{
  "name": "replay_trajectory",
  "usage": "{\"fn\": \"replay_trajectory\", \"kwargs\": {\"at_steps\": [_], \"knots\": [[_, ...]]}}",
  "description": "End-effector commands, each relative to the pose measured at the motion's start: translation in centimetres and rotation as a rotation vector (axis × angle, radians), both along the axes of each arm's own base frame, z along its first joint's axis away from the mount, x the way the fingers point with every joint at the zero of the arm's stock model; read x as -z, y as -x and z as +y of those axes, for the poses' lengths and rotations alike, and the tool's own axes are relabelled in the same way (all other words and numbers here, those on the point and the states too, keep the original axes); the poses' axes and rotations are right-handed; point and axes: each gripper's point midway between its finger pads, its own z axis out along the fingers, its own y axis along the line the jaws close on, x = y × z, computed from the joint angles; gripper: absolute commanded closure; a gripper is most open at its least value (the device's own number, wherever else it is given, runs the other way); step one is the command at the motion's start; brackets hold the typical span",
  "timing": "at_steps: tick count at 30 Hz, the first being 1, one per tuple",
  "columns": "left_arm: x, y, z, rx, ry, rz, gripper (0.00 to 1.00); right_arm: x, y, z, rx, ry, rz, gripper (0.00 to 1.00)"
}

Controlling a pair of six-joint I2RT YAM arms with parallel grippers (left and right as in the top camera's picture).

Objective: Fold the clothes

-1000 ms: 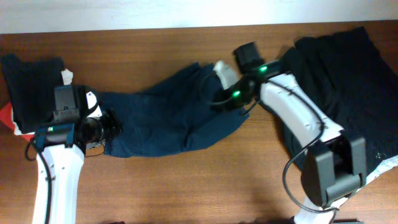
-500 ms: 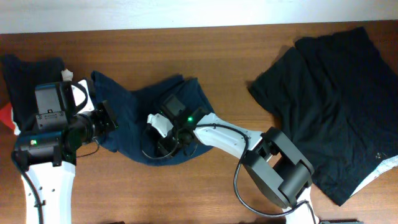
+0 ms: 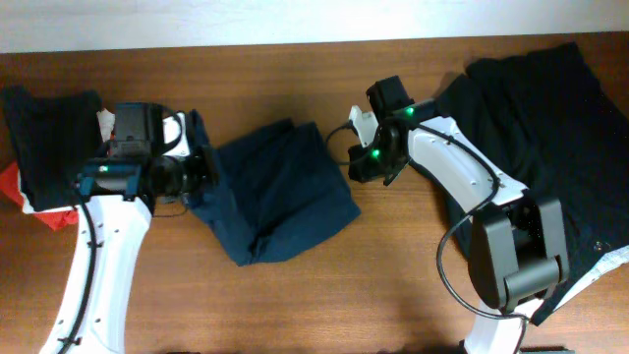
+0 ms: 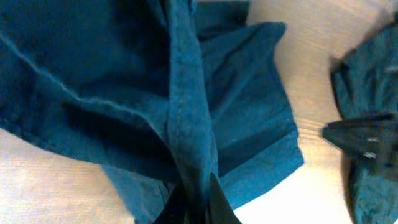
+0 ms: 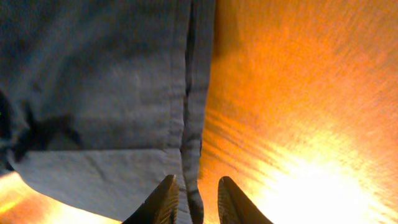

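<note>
The navy shorts (image 3: 280, 197) lie doubled over in a loose bundle at the table's middle. My left gripper (image 3: 204, 172) is at their left edge, shut on a ridge of the fabric; the left wrist view shows its fingers (image 4: 217, 205) pinching that ridge of the shorts (image 4: 124, 74). My right gripper (image 3: 356, 169) hovers at the right edge of the shorts. In the right wrist view this gripper (image 5: 194, 200) has its jaws apart, and the shorts (image 5: 93, 81) lie on the table below them. The larger black garment (image 3: 541, 128) lies spread at the right.
A small folded pile (image 3: 44, 133) of black, white and red pieces sits at the far left, beside the left arm. Bare wooden table (image 3: 324, 295) runs along the front. The black garment's corner hangs near the right front edge.
The shorts went from stretched out between both grippers to a doubled bundle. The right gripper swept left over them, then came back to their right edge with its jaws widening. The left gripper moved right.
</note>
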Motion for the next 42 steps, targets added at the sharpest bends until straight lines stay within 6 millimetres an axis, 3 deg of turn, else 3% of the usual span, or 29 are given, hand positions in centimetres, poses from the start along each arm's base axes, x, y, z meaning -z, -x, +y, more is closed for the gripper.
{"fn": "replay_trajectory", "kwargs": {"at_steps": [1,8,11,14,20,23,26,28,32,35,39,42], "knots": [[-1.2,-1.1,-4.2,0.109,0.031,-0.071,1.0,3.1,1.3,0.3,-0.046,0.015,0.039,0.75],[2.8,-1.5,-12.5,0.273,0.055,-0.013,0.99,4.6,1.9,0.3,-0.036,0.02,0.056,0.74],[1.3,-2.3,-15.7,0.341,0.135,-0.103,0.99,4.6,1.9,0.3,-0.036,0.021,0.059,0.74],[0.5,-3.1,-16.5,0.321,0.164,-0.141,0.99,4.7,2.1,0.2,-0.029,0.022,0.067,0.74],[0.9,-2.9,-17.3,0.337,0.168,-0.135,1.0,4.8,2.2,-0.1,-0.026,0.045,0.071,0.76],[1.0,-3.4,-16.3,0.31,0.165,-0.13,0.99,4.6,1.2,-2.7,0.059,0.139,0.054,0.8],[1.0,-3.9,-15.2,0.284,0.175,-0.124,1.0,2.2,-1.6,-6.3,0.194,0.134,0.016,0.8],[0.8,-4.1,-15.3,0.287,0.178,-0.135,1.0,2.5,-1.8,-8.6,0.245,0.139,0.036,0.76],[0.7,-4.1,-15.7,0.294,0.181,-0.144,0.94,4.8,-0.2,-8.6,0.237,0.148,0.09,0.76],[0.2,-3.9,-17.0,0.308,0.2,-0.161,0.93,5.8,0.7,-8.0,0.221,0.152,0.101,0.76],[-1.0,-3.3,-20.7,0.374,0.239,-0.22,0.92,6.3,1.4,-7.9,0.215,0.156,0.116,0.77],[0.2,-2.7,-23.6,0.377,0.279,-0.186,0.92,6.3,1.5,-7.6,0.216,0.138,0.124,0.77]]}}
